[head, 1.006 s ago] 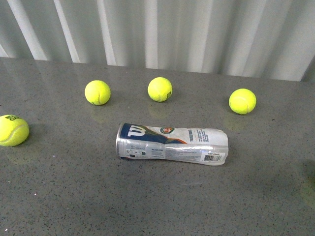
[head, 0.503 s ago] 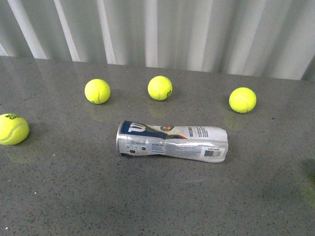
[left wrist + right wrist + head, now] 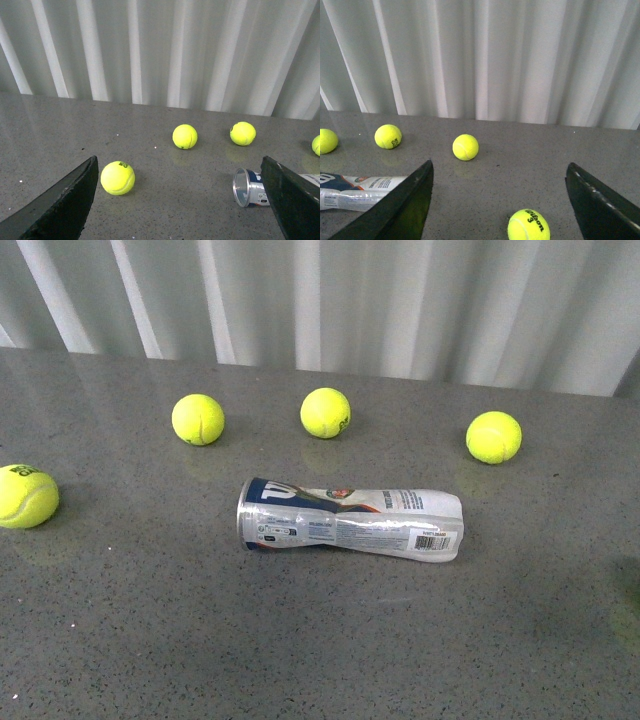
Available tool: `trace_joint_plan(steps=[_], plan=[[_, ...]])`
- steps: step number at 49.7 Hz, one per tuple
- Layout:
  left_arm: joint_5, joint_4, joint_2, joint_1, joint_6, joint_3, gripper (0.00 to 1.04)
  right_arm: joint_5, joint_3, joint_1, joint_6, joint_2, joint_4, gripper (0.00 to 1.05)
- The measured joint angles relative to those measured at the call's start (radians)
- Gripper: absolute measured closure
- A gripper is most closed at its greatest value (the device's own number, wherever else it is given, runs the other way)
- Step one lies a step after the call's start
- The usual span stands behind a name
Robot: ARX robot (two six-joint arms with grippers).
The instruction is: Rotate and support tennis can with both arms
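Note:
The tennis can (image 3: 350, 520) lies on its side in the middle of the grey table, open end to the left, blue "W" label on top and barcode near its right end. Neither arm shows in the front view. My left gripper (image 3: 180, 200) is open and empty above the table; the can's open end (image 3: 247, 187) shows just inside its right finger (image 3: 292, 200). My right gripper (image 3: 499, 200) is open and empty; the can (image 3: 355, 190) lies beyond its left finger (image 3: 395, 210).
Several yellow-green tennis balls lie around the can: one at the far left (image 3: 25, 496) and three behind it (image 3: 198, 420), (image 3: 325, 412), (image 3: 493, 437). Another ball (image 3: 529, 225) lies between my right gripper's fingers. A white corrugated wall (image 3: 320, 300) backs the table.
In the front view the whole scene has shifted slightly upward. The can's barcode now faces the camera a little more. No arm has come into that view.

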Motion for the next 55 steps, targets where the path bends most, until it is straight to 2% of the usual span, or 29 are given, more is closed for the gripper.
trace_joint_plan(steps=[4,6,34,37,40,43,49,55], plan=[[0.0,0.0,0.0,0.0,0.0,0.0,0.07,0.0,0.0,0.0,0.0,0.0,0.0,0.1],[0.0,0.0,0.0,0.0,0.0,0.0,0.07,0.0,0.0,0.0,0.0,0.0,0.0,0.05],[0.007,-0.005,0.005,0.002,-0.006,0.002,0.07,0.0,0.0,0.0,0.0,0.0,0.0,0.07],[0.097,-0.102,0.08,0.031,-0.115,0.039,0.07,0.001,0.0,0.0,0.0,0.0,0.0,0.07],[0.215,-0.063,0.245,0.072,-0.26,0.071,0.07,0.0,0.0,0.0,0.0,0.0,0.0,0.07],[0.359,0.093,0.478,0.111,-0.433,0.106,0.07,-0.003,0.0,0.0,0.0,0.0,0.0,0.07],[0.591,0.392,0.867,0.118,-0.539,0.21,0.07,-0.002,0.0,0.0,0.0,0.0,0.0,0.07],[0.695,0.634,1.26,0.084,-0.56,0.358,0.07,-0.002,0.0,0.0,0.0,0.0,0.0,0.07]])
